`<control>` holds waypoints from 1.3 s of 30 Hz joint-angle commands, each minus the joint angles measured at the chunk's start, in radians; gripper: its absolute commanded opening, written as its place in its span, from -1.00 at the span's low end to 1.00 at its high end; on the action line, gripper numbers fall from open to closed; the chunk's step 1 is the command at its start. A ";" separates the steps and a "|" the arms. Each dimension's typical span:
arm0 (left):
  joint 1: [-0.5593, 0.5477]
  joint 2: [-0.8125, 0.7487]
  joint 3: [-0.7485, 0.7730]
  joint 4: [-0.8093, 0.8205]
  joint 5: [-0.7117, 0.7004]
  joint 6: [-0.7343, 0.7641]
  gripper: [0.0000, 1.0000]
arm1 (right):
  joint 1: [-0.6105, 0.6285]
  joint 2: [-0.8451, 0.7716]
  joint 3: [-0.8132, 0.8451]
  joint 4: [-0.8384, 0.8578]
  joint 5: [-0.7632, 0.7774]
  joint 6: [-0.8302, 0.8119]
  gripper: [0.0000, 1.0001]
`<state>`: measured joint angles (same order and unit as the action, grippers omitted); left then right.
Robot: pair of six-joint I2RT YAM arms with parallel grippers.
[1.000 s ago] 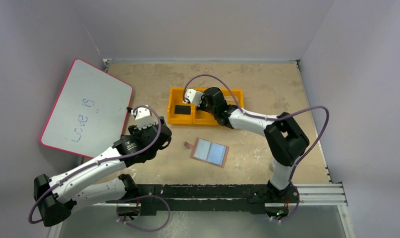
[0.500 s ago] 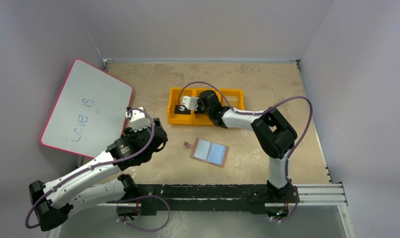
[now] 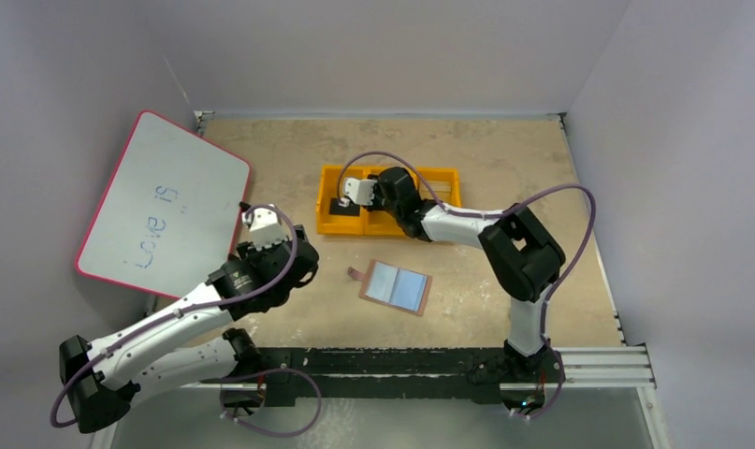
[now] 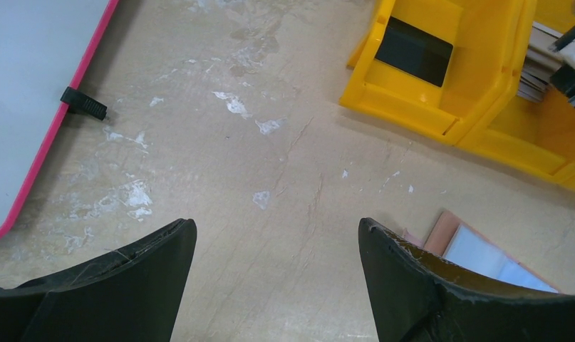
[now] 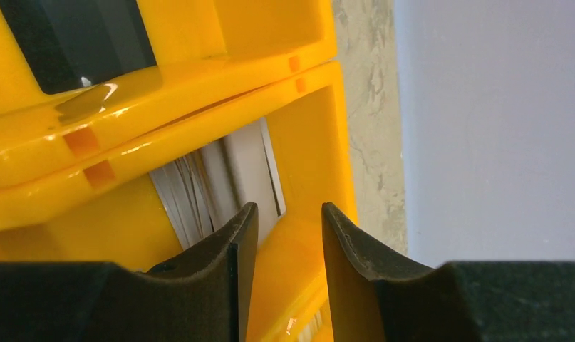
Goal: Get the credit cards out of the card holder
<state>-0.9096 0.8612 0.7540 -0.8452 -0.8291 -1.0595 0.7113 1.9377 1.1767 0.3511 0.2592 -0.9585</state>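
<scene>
Wide-spread tool (image 4: 276,229) above table (image 4: 270,142), yellow tray (image 4: 405,107), card holder (image 4: 477,253) corner

one card holder (image 3: 396,287), one tray (image 3: 323,202) of three bins, one black card (image 4: 415,51), one stack of pale cards (image 5: 247,167), count unclear, one whiteboard (image 3: 163,201), two arms (image 3: 172,321)

Overhead, two close wrists, shared tray (image 3: 341,227)

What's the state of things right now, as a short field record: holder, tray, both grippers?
card holder: lying open on the table, apart from both grippers
tray: black card in left compartment, stack of pale cards in the compartment beside it
right gripper: open, empty, over the stack
left gripper: open, empty, above bare table
</scene>
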 commanded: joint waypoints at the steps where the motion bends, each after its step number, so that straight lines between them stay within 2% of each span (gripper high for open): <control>1: 0.007 0.013 -0.014 0.046 0.009 -0.008 0.68 | 0.001 -0.149 -0.010 -0.002 -0.077 0.077 -0.15; 5: 0.006 0.033 -0.024 0.070 0.027 -0.003 0.68 | 0.001 -0.258 -0.063 0.000 -0.126 0.150 -0.10; 8: 0.006 0.057 -0.024 0.084 0.038 -0.002 0.68 | 0.001 -0.358 -0.111 0.010 -0.172 0.305 -0.05; 12: 0.006 0.085 -0.036 0.119 0.056 -0.002 0.67 | 0.001 -0.514 -0.210 0.014 -0.271 0.736 0.04; 14: 0.006 0.098 -0.046 0.148 0.069 -0.003 0.67 | 0.001 -0.572 -0.283 0.019 -0.264 1.041 0.11; 17: 0.006 0.126 -0.048 0.180 0.079 -0.012 0.66 | 0.003 -0.590 -0.374 -0.095 -0.265 1.477 0.06; 19: 0.006 0.144 -0.048 0.193 0.070 -0.024 0.65 | 0.032 -0.569 -0.443 -0.116 -0.330 1.634 0.04; 22: 0.007 0.165 -0.041 0.212 0.057 -0.031 0.64 | 0.150 -0.532 -0.495 -0.068 -0.302 1.721 0.15; 24: 0.007 0.178 -0.028 0.217 0.054 -0.032 0.62 | 0.168 -0.490 -0.484 -0.091 -0.276 1.753 0.20; 29: 0.006 0.191 -0.004 0.194 0.050 -0.039 0.59 | 0.189 -0.395 -0.413 -0.184 -0.207 1.734 0.15; 33: 0.006 0.173 -0.019 0.183 0.054 -0.057 0.57 | 0.231 -0.299 -0.343 -0.342 -0.091 1.722 0.10; 39: 0.006 0.142 -0.033 0.163 0.046 -0.080 0.55 | 0.304 -0.171 -0.336 -0.275 -0.219 1.659 -0.08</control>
<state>-0.9096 1.0378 0.7086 -0.6743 -0.7555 -1.1076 0.9623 1.6814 0.8501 0.1116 0.0975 0.7235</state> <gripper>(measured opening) 0.779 0.486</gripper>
